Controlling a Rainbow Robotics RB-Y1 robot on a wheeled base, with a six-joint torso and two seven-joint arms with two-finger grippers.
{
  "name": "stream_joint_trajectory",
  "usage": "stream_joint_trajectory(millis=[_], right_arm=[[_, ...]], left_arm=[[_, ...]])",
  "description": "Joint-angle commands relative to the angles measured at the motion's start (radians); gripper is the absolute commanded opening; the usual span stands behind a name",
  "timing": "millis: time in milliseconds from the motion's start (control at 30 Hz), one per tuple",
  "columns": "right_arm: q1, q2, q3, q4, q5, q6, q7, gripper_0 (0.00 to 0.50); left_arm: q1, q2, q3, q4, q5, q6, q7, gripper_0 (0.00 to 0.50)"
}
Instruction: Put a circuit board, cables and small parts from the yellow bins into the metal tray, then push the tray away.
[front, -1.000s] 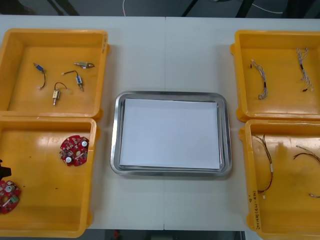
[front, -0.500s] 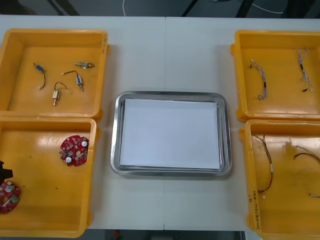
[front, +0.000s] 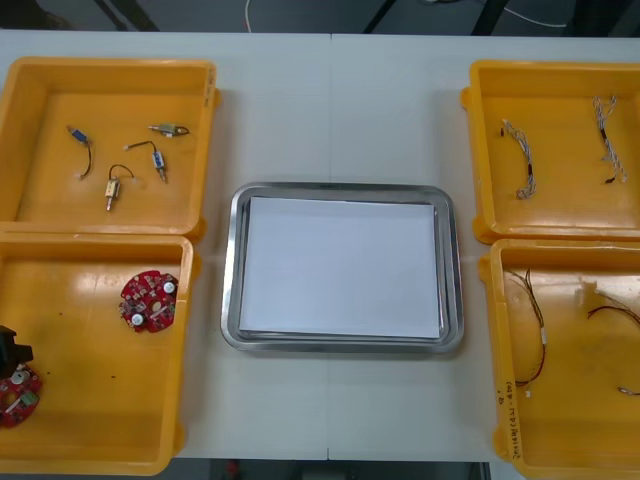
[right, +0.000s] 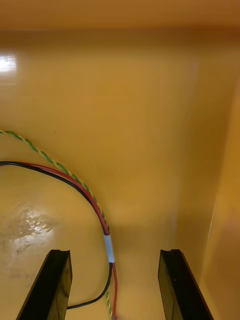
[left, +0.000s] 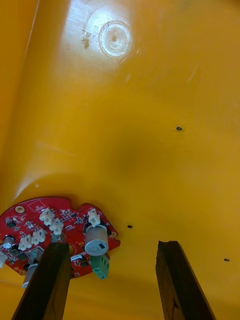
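On the worktop (front: 330, 110) the tray (front: 232, 270), white inside, lies bare between the bins (front: 40, 200), so nothing is yet delivered. The left gripper (left: 112, 250) is held low in the near left bin (front: 100, 420), jaws apart. The board (left: 55, 232) under it is not centred in the gap: it lies off toward one finger, partly hidden behind that finger, while the other finger is over bare bin floor. A sideways shift toward the board is judged necessary before closing; being round, it offers no preferred axis. A second board (front: 148, 300) lies further in, toward the tray. The right gripper (right: 115, 252) is held low in what is taken for the near right bin (front: 570, 410), jaws likewise apart. A cable (right: 75, 182) is seen passing between the fingers, closer to one, then curving away to that side. Its run there lies along the fingers, across the closing line, so a grasp is judged possible as it stands
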Motion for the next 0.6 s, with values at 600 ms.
stream_joint_trajectory(millis=[600], right_arm=[[0.001,0.042,0.053,0.059,0.021,-0.061,0.015,0.500]], left_arm=[[0.025,0.038,-0.101,0.057,-0.068,-0.107,0.021,0.500]])
